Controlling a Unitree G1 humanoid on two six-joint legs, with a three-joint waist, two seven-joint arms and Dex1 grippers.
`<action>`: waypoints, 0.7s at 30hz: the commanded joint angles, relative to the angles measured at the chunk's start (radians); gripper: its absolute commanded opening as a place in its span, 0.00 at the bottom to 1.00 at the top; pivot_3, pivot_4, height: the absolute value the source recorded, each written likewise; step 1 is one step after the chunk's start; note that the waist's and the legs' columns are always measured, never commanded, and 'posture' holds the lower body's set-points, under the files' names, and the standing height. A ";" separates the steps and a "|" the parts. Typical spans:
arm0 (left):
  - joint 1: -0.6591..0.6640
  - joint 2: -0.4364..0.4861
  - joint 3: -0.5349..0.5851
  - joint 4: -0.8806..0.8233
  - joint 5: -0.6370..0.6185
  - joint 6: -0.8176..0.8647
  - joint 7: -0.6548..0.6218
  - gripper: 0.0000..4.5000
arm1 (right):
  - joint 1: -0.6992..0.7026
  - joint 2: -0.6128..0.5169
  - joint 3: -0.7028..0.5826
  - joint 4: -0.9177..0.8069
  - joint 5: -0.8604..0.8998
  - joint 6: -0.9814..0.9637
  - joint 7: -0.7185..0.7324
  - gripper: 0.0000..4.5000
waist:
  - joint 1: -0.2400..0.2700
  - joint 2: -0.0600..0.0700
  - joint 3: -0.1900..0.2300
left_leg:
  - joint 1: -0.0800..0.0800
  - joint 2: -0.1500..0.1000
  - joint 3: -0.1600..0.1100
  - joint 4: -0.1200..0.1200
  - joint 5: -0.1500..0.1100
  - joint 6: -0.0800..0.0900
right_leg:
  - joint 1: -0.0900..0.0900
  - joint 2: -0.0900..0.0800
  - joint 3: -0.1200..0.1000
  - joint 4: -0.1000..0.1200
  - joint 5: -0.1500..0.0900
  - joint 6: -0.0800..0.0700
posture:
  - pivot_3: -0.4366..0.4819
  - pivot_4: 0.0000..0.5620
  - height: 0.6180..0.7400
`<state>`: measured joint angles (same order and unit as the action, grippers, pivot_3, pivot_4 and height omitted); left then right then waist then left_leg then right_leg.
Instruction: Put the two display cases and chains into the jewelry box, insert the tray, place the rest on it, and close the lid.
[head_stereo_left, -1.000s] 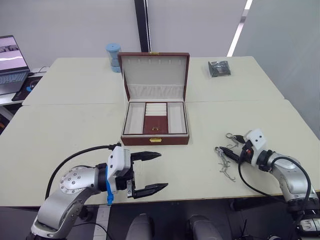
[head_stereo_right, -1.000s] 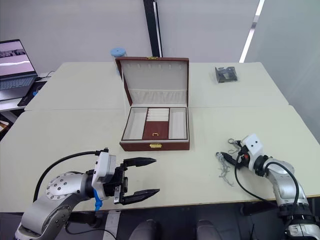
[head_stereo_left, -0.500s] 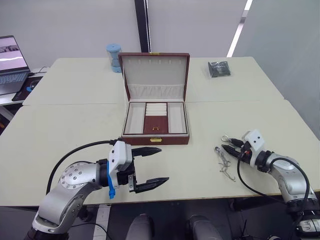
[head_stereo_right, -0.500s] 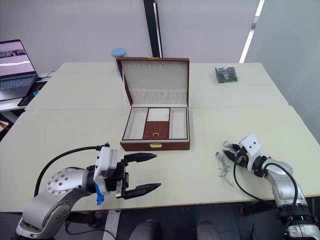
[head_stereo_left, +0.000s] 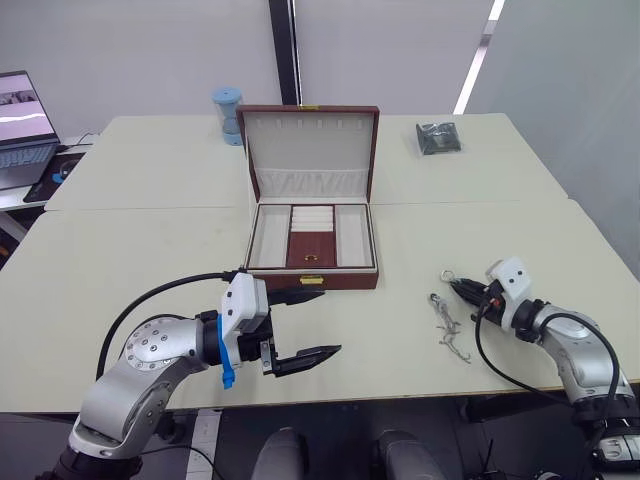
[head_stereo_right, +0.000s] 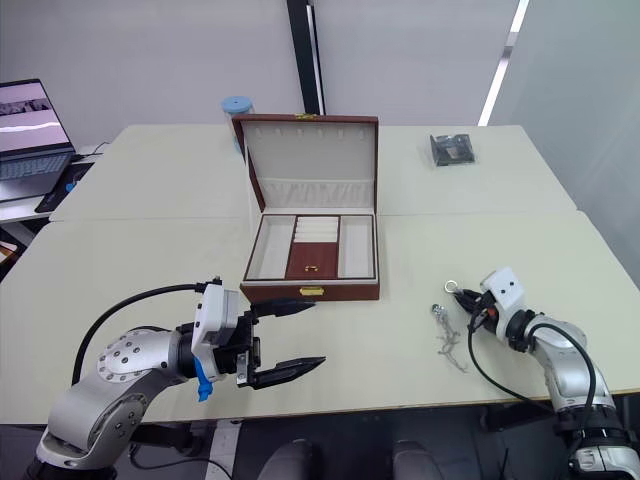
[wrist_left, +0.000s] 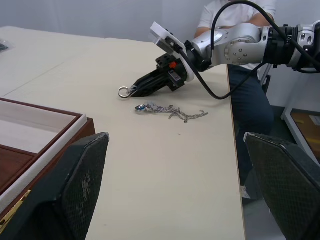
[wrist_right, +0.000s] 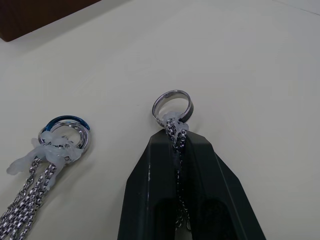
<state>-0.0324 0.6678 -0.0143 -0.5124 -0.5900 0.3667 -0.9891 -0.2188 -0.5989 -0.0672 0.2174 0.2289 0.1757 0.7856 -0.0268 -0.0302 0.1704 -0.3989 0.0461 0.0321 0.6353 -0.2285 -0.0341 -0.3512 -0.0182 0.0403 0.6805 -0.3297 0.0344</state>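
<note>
Right gripper (head_stereo_left: 461, 288): lower right of the head views, fingers pinched together on a chain (wrist_right: 176, 134) that ends in a plain silver ring (wrist_right: 172, 104); ring pokes out past the fingertips. Against the frame a second ago: still in the same place, down at the table, jaws now closed on the chain rather than open.

Second chain (head_stereo_left: 449, 330): loose on the table (head_stereo_left: 150, 250) just left of and below the right gripper, tangled, unmoved. Right wrist view adds a blue-edged ring (wrist_right: 66, 134) at its end and whitish blobs at both ring joints, detail too small in the head views.

Left gripper (head_stereo_left: 305, 325): lower centre-left, jaws spread wide, nothing between them; shifted right and up since a second ago, upper finger tip now close to the box's front edge. Left wrist view adds a seated person's torso beyond the far table edge.

Jewelry box (head_stereo_left: 311, 251): centre, lid (head_stereo_left: 310, 150) standing open, tray (head_stereo_left: 311, 236) seated inside with brown centre section.

Display cases (head_stereo_left: 438, 137): dark bundle, upper right of the table, well apart from the box; whether one or two cannot be told.

Blue-capped container (head_stereo_left: 227, 114): behind the box's left corner.

Laptop (head_stereo_left: 22, 125): upper left edge.
</note>
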 joint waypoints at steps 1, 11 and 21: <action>-0.009 -0.008 0.001 -0.048 -0.017 0.004 0.016 1.00 | 0.019 -0.014 -0.036 -0.031 0.038 0.024 0.025 0.00 | 0.001 0.000 0.000 | 0.000 0.000 0.000 0.000 0.000 0.000 | 0.000 0.000 0.000 0.000 0.000 0.000 | 0.48 0.27 1.00; 0.000 -0.027 0.026 -0.067 -0.024 0.026 0.079 1.00 | -0.024 -0.032 -0.057 -0.230 0.150 0.177 0.066 0.00 | -0.006 0.001 0.001 | -0.001 0.001 0.000 0.000 0.000 0.000 | -0.001 0.000 0.000 0.000 0.000 0.000 | 0.48 0.27 1.00; 0.069 -0.088 0.059 -0.110 0.010 0.010 0.227 1.00 | -0.184 0.035 0.025 -0.329 0.201 0.317 0.063 0.00 | -0.005 0.001 0.001 | -0.001 0.001 0.000 -0.001 0.000 0.000 | -0.002 0.000 0.000 0.000 0.000 0.000 | 0.48 0.27 1.00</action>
<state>0.0346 0.5834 0.0154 -0.5820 -0.5839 0.3902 -0.7901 -0.3686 -0.5654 -0.0400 -0.0718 0.4086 0.4822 0.8463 -0.0321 -0.0296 0.1716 -0.4001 0.0467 0.0318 0.6347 -0.2285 -0.0342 -0.3530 -0.0181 0.0404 0.6804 -0.3298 0.0344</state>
